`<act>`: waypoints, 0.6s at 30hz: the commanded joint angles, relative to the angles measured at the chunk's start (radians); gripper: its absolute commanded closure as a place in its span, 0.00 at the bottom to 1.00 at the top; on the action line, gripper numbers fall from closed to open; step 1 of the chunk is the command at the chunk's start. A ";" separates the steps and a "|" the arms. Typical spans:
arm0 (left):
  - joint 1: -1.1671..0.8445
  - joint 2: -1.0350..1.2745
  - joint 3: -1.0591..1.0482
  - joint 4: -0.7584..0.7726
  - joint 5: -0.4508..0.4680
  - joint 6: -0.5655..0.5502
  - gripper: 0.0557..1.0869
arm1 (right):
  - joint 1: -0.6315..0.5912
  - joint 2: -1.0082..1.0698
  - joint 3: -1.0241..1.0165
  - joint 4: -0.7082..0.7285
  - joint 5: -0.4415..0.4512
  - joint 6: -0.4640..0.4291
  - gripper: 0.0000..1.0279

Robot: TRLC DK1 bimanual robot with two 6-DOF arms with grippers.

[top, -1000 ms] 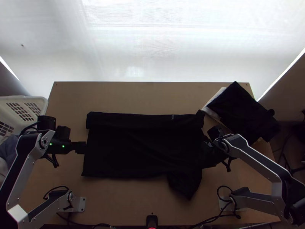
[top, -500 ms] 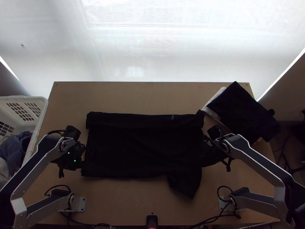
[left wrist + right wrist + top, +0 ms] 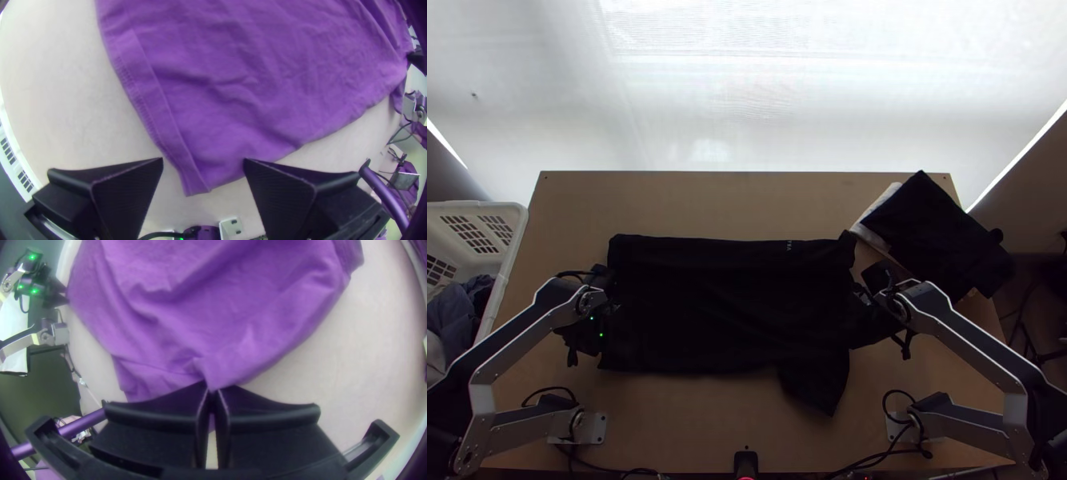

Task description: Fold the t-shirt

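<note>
Black cloth makes up the t-shirt (image 3: 731,304), and it lies on its side in the middle of the table (image 3: 699,200). It is mostly flat, with some soft wrinkles. Its bottom hem is at the left end. A long strip runs along the far side, and it looks folded over. Near the right end, a floppy piece like a sleeve (image 3: 815,388) sticks out toward the near edge of the table.

The left gripper (image 3: 609,341) is at the near corner of the hem. Its jaws are spread wide — the corner (image 3: 195,180) pokes into the space between them, and they are not pinching it. In the left wrist view you can see the line of stitches along the hem.

The right gripper (image 3: 869,322) is at the other end of the t-shirt. Its jaws are squeezed together on a little bit of the t-shirt's edge, and small creases spread out from that spot.

At the far right corner of the table is more black cloth (image 3: 939,232), on top of some white cloth (image 3: 873,232). Part of the black cloth hangs past the side of the table. On the left, next to the table, is a white basket (image 3: 517,216) full of holes — it has blue-grey clothes (image 3: 461,312) in it.
</note>
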State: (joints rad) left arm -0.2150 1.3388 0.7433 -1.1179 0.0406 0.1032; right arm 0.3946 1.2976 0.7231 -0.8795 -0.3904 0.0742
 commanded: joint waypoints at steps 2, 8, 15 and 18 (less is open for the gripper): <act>-0.034 0.057 -0.009 0.067 -0.001 -0.048 0.75 | 0.001 -0.011 0.015 0.002 -0.001 0.003 0.97; -0.020 -0.016 0.021 0.006 -0.005 -0.013 0.96 | -0.011 -0.038 0.018 -0.010 -0.001 0.004 0.97; 0.132 -0.055 0.169 -0.108 0.002 0.087 0.96 | -0.019 -0.132 0.079 -0.161 -0.002 0.001 0.97; 0.174 -0.047 0.248 -0.102 0.030 0.093 0.96 | -0.016 -0.135 0.176 -0.217 -0.005 0.001 0.97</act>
State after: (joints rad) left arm -0.1375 1.3018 0.8562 -1.1828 0.0406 0.1577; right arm 0.3805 1.2045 0.7826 -0.9913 -0.3927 0.0769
